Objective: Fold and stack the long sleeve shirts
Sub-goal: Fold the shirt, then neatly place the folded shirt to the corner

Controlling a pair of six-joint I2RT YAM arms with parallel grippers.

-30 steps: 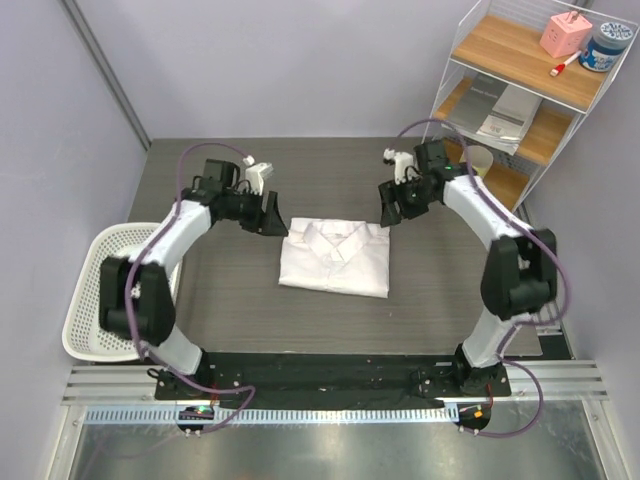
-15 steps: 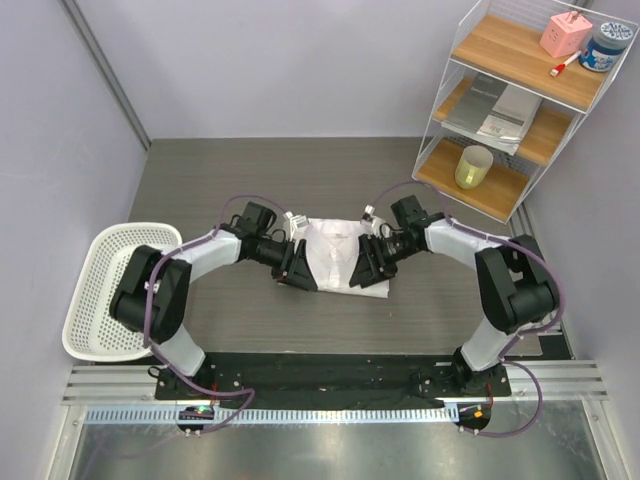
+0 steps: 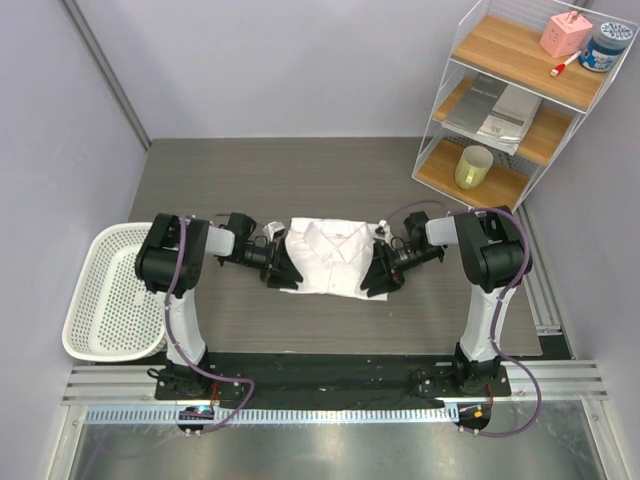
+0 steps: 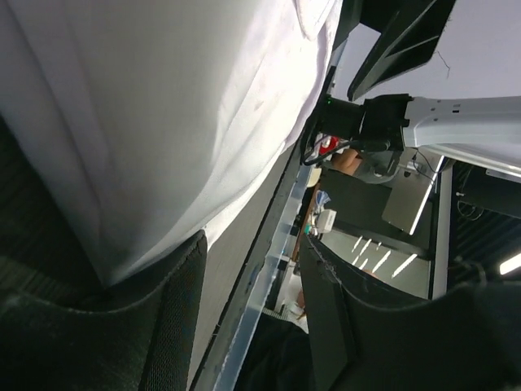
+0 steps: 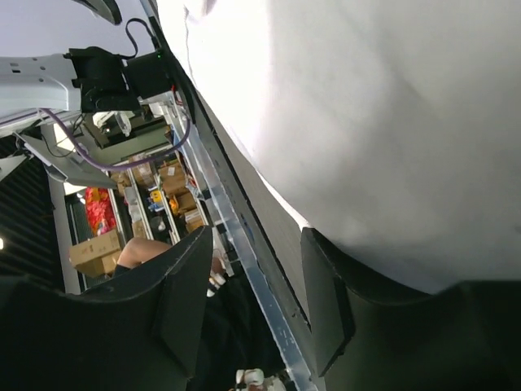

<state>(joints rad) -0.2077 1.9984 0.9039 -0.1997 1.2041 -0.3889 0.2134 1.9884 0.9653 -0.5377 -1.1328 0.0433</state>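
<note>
A folded white long sleeve shirt (image 3: pixel 335 260) lies collar up in the middle of the dark table. My left gripper (image 3: pixel 281 269) lies low on the table at the shirt's left edge, jaws open. In the left wrist view the shirt (image 4: pixel 155 114) rests against one finger (image 4: pixel 122 326) and the gripper (image 4: pixel 252 314) holds nothing. My right gripper (image 3: pixel 378 276) lies low at the shirt's right edge, jaws open. In the right wrist view the shirt (image 5: pixel 374 114) lies against one finger (image 5: pixel 338 305) and the gripper (image 5: pixel 256 305) is empty.
A white perforated basket (image 3: pixel 108 290) sits at the table's left edge. A wire and wood shelf (image 3: pixel 510 105) stands at the back right with a yellow cup (image 3: pixel 473 167), grey booklets (image 3: pixel 497 105), a pink box (image 3: pixel 565 33) and a jar (image 3: pixel 607 45).
Both arms have swung down from the shirt's far corners to its near side edges. The wrists now lie flat on the table, open jaws pressed against the cloth.
</note>
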